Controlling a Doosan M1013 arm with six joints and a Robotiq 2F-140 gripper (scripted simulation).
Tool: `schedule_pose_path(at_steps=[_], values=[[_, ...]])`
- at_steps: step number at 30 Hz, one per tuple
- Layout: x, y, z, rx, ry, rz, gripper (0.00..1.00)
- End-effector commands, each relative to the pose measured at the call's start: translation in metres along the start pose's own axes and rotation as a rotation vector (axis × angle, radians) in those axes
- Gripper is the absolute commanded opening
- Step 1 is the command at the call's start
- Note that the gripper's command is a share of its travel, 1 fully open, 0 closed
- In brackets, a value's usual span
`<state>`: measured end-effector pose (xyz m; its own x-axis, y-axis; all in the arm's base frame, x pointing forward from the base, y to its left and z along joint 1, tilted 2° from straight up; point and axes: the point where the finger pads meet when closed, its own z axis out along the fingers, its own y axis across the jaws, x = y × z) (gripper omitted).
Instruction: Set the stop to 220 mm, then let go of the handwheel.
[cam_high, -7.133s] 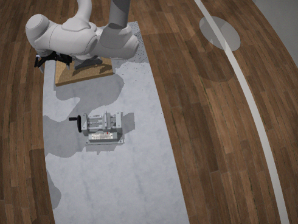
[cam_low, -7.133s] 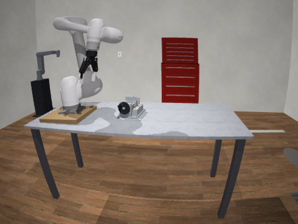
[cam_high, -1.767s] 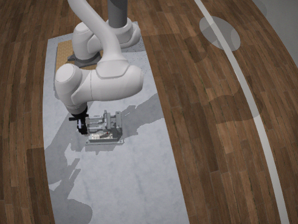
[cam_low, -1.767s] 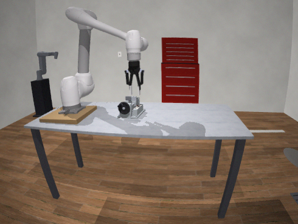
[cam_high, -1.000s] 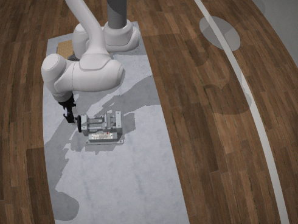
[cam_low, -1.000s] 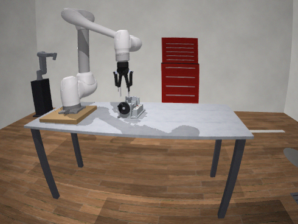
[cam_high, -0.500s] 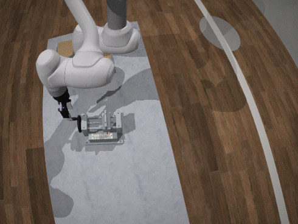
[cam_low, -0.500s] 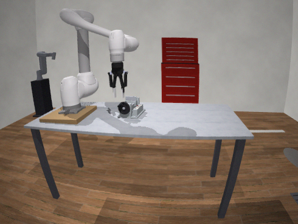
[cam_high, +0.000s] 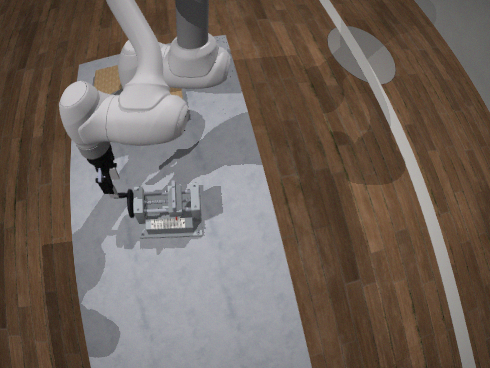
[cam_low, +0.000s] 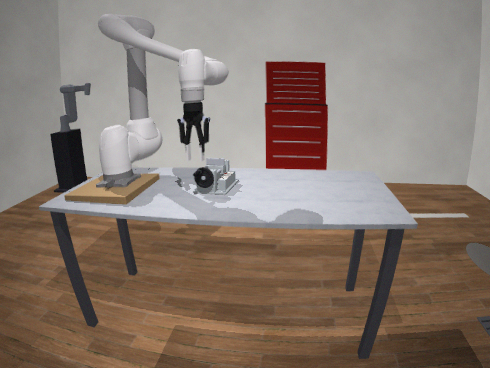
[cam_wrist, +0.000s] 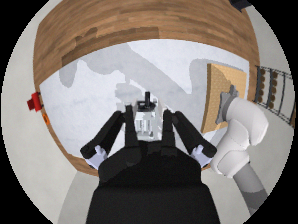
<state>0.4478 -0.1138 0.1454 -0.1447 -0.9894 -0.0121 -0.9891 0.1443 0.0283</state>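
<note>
A grey stop device (cam_high: 196, 204) (cam_low: 227, 183) stands on the table, with a black handwheel (cam_high: 131, 205) (cam_low: 198, 176) at its left end in the top view. A light scale (cam_high: 162, 224) runs along its front; a small red mark (cam_high: 176, 218) is right of the scale's middle, but its numbers are too small to read. An upright grey plate (cam_high: 174, 196) stands between the end blocks. My gripper (cam_low: 196, 153) points down, partly open with nothing between its fingers. It hangs above the handwheel's level, apart from it. In the wrist view the handwheel's dark handle (cam_wrist: 147, 99) shows between and beyond the fingers.
The robot's base stands on a wooden board (cam_low: 95, 199) (cam_wrist: 211, 95) at one end of the pale table (cam_high: 200, 300) (cam_low: 345, 200). A red tool cabinet (cam_low: 296, 120) and a small grey arm on a black stand (cam_low: 69, 157) are in the background.
</note>
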Motion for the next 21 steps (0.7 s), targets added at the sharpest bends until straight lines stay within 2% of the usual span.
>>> schedule_pose_path(at_steps=[1,10,21], values=[[0.000,0.000,0.000,0.000,0.000,0.000,0.33],[0.000,0.000,0.010,0.000,0.000,0.000,0.33],[0.000,0.000,0.047,0.000,0.000,0.000,0.33]])
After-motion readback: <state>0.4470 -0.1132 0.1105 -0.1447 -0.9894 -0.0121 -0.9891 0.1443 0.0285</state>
